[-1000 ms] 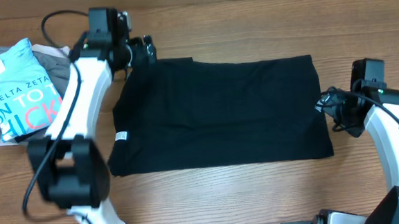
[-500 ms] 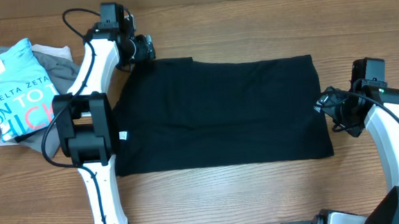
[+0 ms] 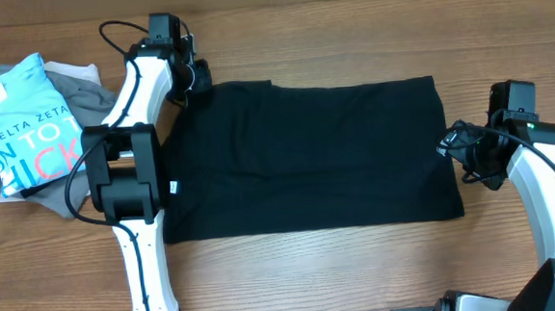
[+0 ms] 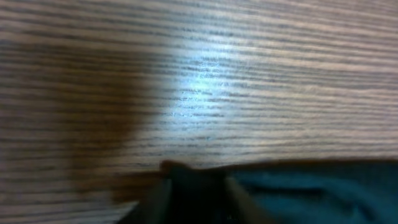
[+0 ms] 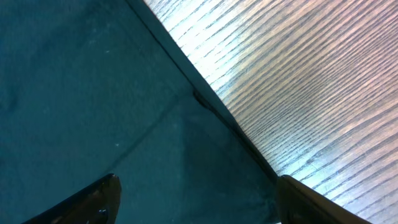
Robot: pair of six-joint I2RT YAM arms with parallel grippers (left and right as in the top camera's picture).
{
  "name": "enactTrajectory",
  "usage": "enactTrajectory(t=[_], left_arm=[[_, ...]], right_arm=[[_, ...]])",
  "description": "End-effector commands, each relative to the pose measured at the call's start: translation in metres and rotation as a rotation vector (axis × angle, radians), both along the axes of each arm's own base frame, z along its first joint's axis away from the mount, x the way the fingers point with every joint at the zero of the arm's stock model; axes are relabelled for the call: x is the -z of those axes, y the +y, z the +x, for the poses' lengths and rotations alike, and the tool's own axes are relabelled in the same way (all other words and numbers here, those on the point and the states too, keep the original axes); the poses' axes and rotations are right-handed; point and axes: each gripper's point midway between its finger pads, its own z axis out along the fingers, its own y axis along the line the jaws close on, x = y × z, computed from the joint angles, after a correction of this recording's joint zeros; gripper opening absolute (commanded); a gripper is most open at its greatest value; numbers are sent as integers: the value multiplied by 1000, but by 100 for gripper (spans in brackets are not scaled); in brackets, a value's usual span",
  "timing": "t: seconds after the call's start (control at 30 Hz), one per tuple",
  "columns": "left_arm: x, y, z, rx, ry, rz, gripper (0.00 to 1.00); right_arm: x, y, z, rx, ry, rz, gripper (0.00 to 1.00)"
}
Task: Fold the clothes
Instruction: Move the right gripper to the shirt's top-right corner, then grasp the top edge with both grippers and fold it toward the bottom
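The clothes (image 3: pixel 306 154), a plain black garment with a small white tag (image 3: pixel 173 188), lie spread flat across the middle of the table. My left gripper (image 3: pixel 196 78) is at the garment's far left corner. In the left wrist view its fingers (image 4: pixel 158 199) stand close together with the black corner (image 4: pixel 196 186) between them. My right gripper (image 3: pixel 451 147) hovers at the garment's right edge. In the right wrist view it is open (image 5: pixel 199 180), fingers (image 5: pixel 93 199) wide apart over the fabric (image 5: pixel 93 93) and its hem.
A light blue tee with lettering (image 3: pixel 25 123) lies on grey garments (image 3: pixel 75 86) at the far left. Bare wooden table (image 3: pixel 362 266) runs along the front and the back of the black garment.
The left arm came down to the garment's far left corner and its jaws are closing on the fabric. The right arm has not moved.
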Motion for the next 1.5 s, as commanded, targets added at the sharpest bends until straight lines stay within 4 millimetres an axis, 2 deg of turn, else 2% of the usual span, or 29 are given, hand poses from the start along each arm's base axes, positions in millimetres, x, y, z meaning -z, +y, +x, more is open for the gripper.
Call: enactTrajectory(t=[0.0, 0.13, 0.23, 0.3, 0.4, 0.5, 0.6, 0.7, 0.73, 0.87, 1.0, 1.07, 1.17, 1.27, 1.37, 1.4, 1.47], left_arm=[[14, -9, -3, 20, 28, -6, 22], [16, -9, -11, 20, 59, -7, 16], [18, -5, -17, 14, 86, 2, 10], [17, -1, -18, 4, 92, 0, 7], [17, 5, -17, -35, 97, -9, 6], [16, 6, -17, -53, 103, -26, 7], [16, 6, -17, -52, 103, -29, 8], [16, 5, -17, -50, 103, -32, 8], [16, 4, -17, -50, 104, -31, 8], [16, 4, -18, -49, 109, -31, 9], [17, 4, -19, -49, 110, -31, 9], [17, 4, -19, -49, 109, -31, 9], [17, 4, -19, -49, 110, -31, 9], [17, 4, -19, -49, 110, -31, 13], [17, 4, -19, -49, 110, -31, 11], [17, 4, -19, -49, 111, -32, 5], [16, 5, -17, -49, 104, -30, 4]], right_arm=[[-13, -2, 7, -2, -43, -6, 82], [-16, -1, 18, -41, -87, -10, 72], [-16, 13, 30, -141, -125, 47, 69], [-14, 12, 35, -160, -110, 48, 68], [-18, 8, 60, -193, -99, 50, 69], [-29, -4, 112, -210, -159, 25, 70], [-26, -10, 161, -228, -235, 5, 70], [-6, -7, 203, -288, -317, -40, 69], [9, -8, 214, -290, -322, -69, 69], [45, -9, 226, -274, -304, -80, 66], [70, -9, 228, -270, -279, -68, 65], [76, -8, 227, -270, -267, -65, 64], [82, -8, 226, -270, -256, -62, 50], [88, -8, 224, -269, -241, -60, 4], [88, -9, 224, -268, -239, -61, 4], [88, -9, 223, -266, -238, -63, 4], [89, -14, 221, -230, -225, -77, 4]])
